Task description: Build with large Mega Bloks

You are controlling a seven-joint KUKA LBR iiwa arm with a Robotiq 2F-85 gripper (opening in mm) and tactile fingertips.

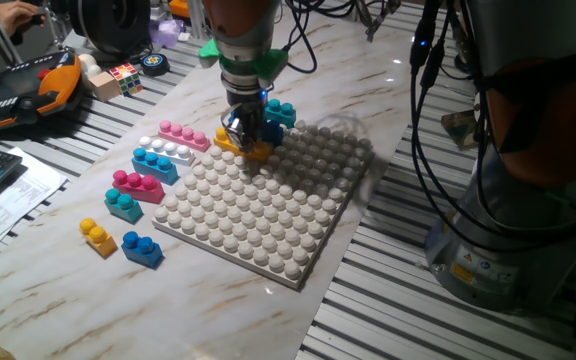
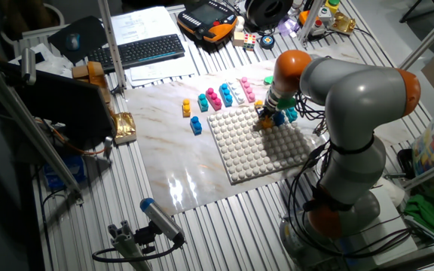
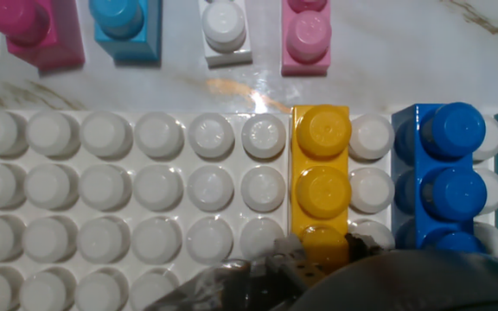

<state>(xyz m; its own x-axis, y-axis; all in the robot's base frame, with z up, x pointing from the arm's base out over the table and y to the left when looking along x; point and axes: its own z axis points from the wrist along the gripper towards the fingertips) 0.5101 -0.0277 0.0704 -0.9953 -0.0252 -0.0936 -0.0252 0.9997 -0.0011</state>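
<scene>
Hand (image 1: 244, 133) upright over orange-yellow brick (image 3: 322, 186), fingers astride.

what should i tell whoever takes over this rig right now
Gripper: low over the far edge of the white baseplate, its fingers around the orange-yellow brick; the hand view shows that brick lying along the baseplate studs, but whether the jaws grip it cannot be told.
Done: a blue brick sits on the baseplate beside the orange-yellow one, with a teal brick next to it.
Left: loose bricks on the table beside the baseplate: pink, white, light blue, magenta, teal, a small yellow and a small blue.
</scene>
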